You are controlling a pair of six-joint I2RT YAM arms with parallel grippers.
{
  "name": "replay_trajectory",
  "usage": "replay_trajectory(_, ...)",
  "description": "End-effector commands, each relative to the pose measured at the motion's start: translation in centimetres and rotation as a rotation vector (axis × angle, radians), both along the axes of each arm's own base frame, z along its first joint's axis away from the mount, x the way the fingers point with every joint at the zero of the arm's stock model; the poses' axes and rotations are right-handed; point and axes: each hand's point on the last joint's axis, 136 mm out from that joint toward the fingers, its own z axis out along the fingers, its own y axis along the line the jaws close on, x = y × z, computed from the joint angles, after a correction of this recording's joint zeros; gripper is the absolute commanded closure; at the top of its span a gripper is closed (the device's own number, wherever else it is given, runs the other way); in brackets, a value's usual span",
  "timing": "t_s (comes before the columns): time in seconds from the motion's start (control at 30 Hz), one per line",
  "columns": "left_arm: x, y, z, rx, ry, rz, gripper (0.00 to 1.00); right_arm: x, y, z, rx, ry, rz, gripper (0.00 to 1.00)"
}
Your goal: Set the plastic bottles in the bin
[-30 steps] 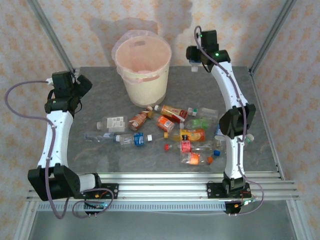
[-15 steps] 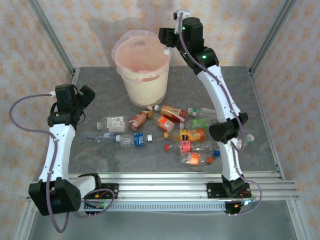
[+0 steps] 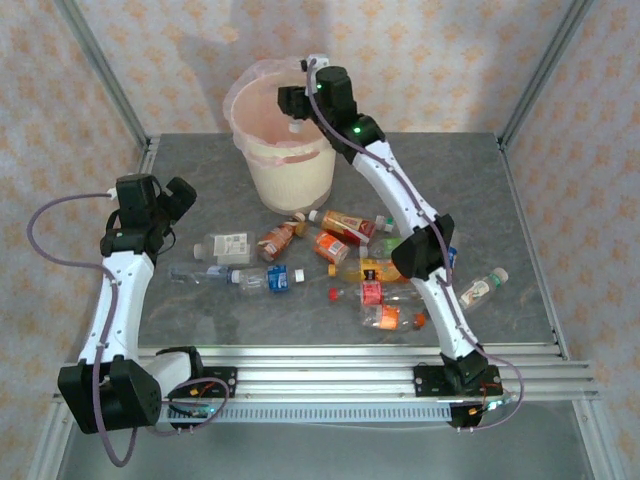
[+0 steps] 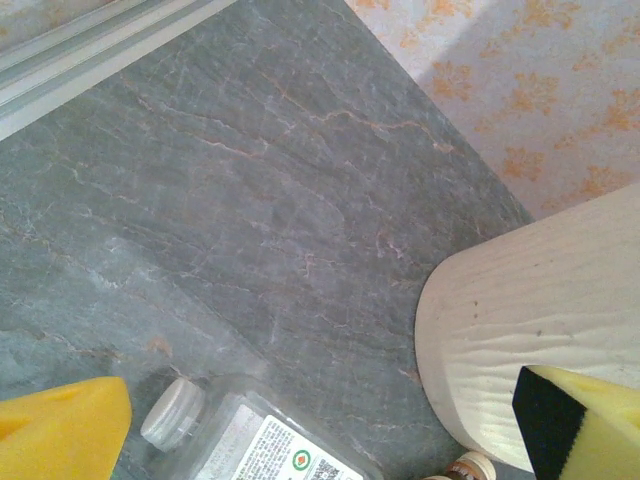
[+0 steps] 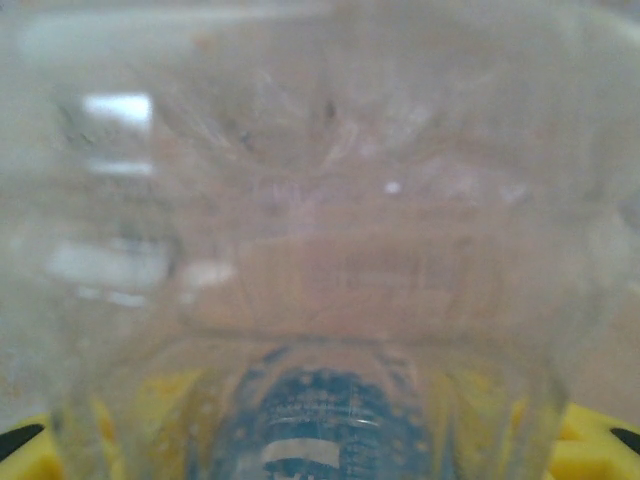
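The right gripper (image 3: 297, 112) is clamping a clear bottle (image 5: 320, 200). Its yellow pads (image 5: 595, 445) are pressing on either side of the body, and a dark blue shape is showing through the plastic low between them in the wrist view. Gripper and bottle are hanging over the open mouth of the bin (image 3: 290, 180), whose pink liner (image 3: 262, 72) is folding over the rim. The bin is standing at the far middle of the table (image 3: 190, 160). The left gripper (image 3: 176, 196) is holding its jaws wide apart with nothing between them, hovering over the left side of the table, well apart from the bin. Its yellow fingers (image 4: 60, 430) are framing a white-capped bottle (image 4: 255, 440) lying on the table below, near the foot of the bin. The other plastic bottles (image 3: 345, 262) are lying scattered on their sides in the middle of the table in front of the bin, and one lone bottle (image 3: 481, 288) is lying apart to the right, beside the right arm.
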Motion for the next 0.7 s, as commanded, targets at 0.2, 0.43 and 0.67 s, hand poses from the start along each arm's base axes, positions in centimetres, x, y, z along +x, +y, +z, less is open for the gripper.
replay_trajectory(0.2,0.3,-0.7,0.5,-0.011,-0.038,-0.016,0.00,-1.9,1.0,-2.4,-0.081,0.088,0.036,0.74)
replay_trajectory(0.43,0.2,-0.7,0.8,-0.007,-0.042,-0.014,0.00,-3.1,0.5,-4.5,-0.134,0.187,0.042,0.73)
replay_trajectory(0.67,0.2,-0.7,1.0,-0.013,-0.048,-0.006,0.00,-4.1,0.1,-4.6,-0.161,0.216,0.065,0.57)
